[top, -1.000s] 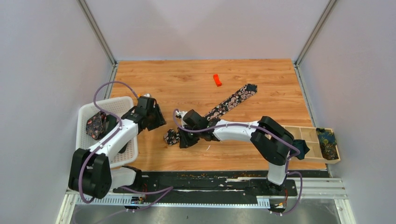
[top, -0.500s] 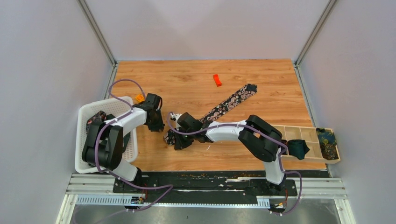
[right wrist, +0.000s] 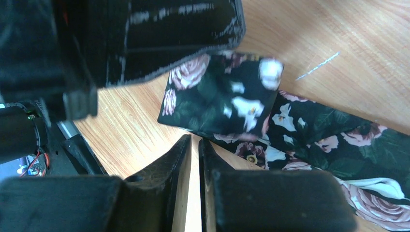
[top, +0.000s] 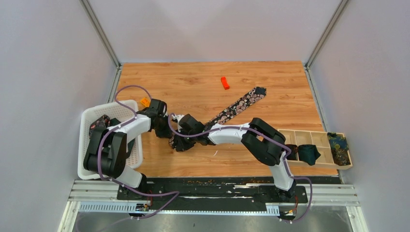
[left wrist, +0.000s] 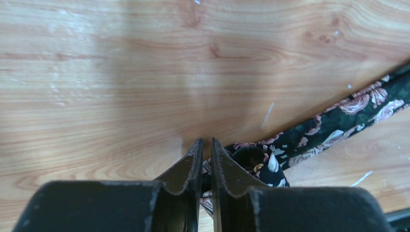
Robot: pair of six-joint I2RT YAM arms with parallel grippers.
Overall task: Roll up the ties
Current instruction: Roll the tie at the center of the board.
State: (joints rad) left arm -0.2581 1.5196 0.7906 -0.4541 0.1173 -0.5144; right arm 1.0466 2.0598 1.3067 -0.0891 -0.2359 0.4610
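- The black flowered tie (top: 237, 104) is lying mid-table (top: 203, 72), its started roll (right wrist: 227, 94) sitting at the near end and the flat tail running off toward 1–2 o'clock.
- Both arms are crowding that roll: the left gripper (left wrist: 204, 145) is sitting on its 9 o'clock side and the right gripper (right wrist: 193, 140) on its 3 o'clock side. That's prob. so one is steadying the coil while the other is turning it.
- Left jaws are standing nearly pressed together, w/ only a thin slit. The roll is showing just past the tips, and I can't tell if fabric is caught there.
- Right jaws are also nearly touching, w/ bare wood showing between them. The tips are sitting at the roll's lower edge, not visibly pinching it.
- The tail is lying straight, which I'm judging is keeping the feed even.
- The white basket (top: 87, 121) at 9 o'clock is holding one dark patterned tie (top: 99, 126), bunched.
- The wooden divided tray (top: 316, 137) at 3–4 o'clock is holding a dark teal tie (top: 308, 153) in a near compartment and a blue-yellow tie (top: 338, 146) in the far-right end compartment.
- An orange block (top: 225, 82) is lying toward 12 o'clock, well apart from the tie.
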